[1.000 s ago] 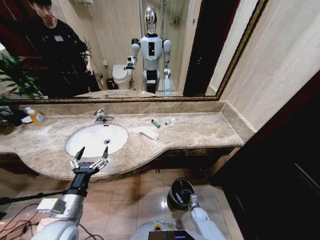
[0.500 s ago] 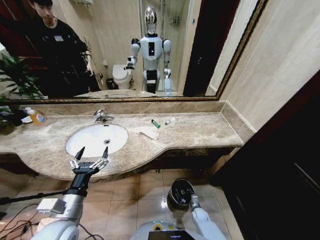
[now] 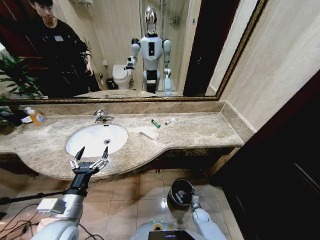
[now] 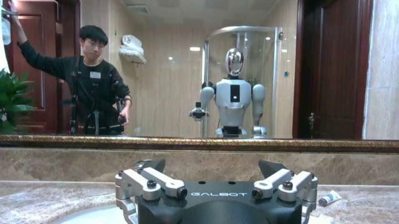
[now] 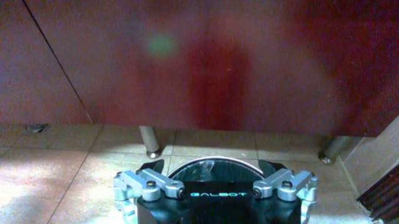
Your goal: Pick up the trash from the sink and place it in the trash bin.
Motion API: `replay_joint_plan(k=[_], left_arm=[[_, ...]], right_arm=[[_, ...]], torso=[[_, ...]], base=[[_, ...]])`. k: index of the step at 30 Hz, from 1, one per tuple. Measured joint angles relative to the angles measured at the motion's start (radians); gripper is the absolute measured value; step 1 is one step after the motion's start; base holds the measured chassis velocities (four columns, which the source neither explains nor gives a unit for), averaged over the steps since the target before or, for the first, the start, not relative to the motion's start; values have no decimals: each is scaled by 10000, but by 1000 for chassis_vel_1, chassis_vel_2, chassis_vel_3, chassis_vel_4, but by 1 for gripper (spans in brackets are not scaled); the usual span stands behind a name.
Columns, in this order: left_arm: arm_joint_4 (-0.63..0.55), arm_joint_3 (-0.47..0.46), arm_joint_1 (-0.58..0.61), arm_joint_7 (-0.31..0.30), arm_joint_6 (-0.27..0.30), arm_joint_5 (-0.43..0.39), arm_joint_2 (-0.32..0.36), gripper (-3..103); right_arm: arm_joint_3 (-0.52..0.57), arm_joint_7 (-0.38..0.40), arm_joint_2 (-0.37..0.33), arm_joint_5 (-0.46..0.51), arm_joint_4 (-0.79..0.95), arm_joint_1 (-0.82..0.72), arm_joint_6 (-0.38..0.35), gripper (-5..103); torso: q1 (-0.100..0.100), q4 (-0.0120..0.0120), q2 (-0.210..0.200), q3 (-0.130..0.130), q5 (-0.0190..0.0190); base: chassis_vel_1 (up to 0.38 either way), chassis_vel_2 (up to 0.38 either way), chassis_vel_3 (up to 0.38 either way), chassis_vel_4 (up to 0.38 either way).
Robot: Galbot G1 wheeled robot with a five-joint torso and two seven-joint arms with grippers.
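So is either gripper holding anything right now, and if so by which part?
Nothing is held. The left gripper hangs with jaws open at the sink's front edge; the right gripper, jaws open, hangs over the trash bin.

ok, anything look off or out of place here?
Yes: the trash sits on the counter, not in the sink: a green tube, a white tube and a pale wrapper lie beside it. Nothing looks spilled or damaged.

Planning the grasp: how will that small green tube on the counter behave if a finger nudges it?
The green tube looks round and slim, so it probably rolls on the smooth marble counter. It seems light, likely to skid away. Its stiffness cannot be judged.
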Motion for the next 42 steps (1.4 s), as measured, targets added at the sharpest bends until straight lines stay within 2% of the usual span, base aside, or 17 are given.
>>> replay_joint_plan(k=[5,11,18,20,24,32,33,37,42], left_arm=[[0,0,0,0,0,0,0,100],[0,0,0,0,0,0,0,100],[0,0,0,0,0,0,0,100],[0,0,0,0,0,0,0,100],[0,0,0,0,0,0,0,100],[0,0,0,0,0,0,0,100],[0,0,0,0,0,0,0,100],[0,0,0,0,0,0,0,100],[0,0,0,0,0,0,0,100]], right_arm=[[-3,267,-37,-16,973,-469,-400,100],[-25,417,-337,237,3072,-1351,-848,100],[72,492,-430,359,5098,-1884,-1036,100],[97,519,-525,446,6327,-2302,-1434,100],[113,502,-650,520,7489,-2710,-1778,100],[91,-69,-866,507,10101,-3049,-2215,100],[42,-246,-898,502,10639,-3088,-2453,100],[-124,-555,-946,505,11312,-2938,-2714,100],[-233,-867,-871,784,11327,-2008,-3126,100]], torso=[[-1,-1,0,0,1],[0,-2,1,0,0],[0,0,0,0,0],[0,-1,1,0,1],[-1,-1,1,0,0],[0,0,0,0,0],[0,-1,1,0,-1],[-1,-2,1,0,0],[0,0,1,0,-1]], base=[[0,0,0,0],[0,0,0,0],[0,0,0,0],[0,0,0,0],[0,0,0,0],[0,0,0,0],[0,0,0,0],[0,0,0,0],[0,0,0,0]])
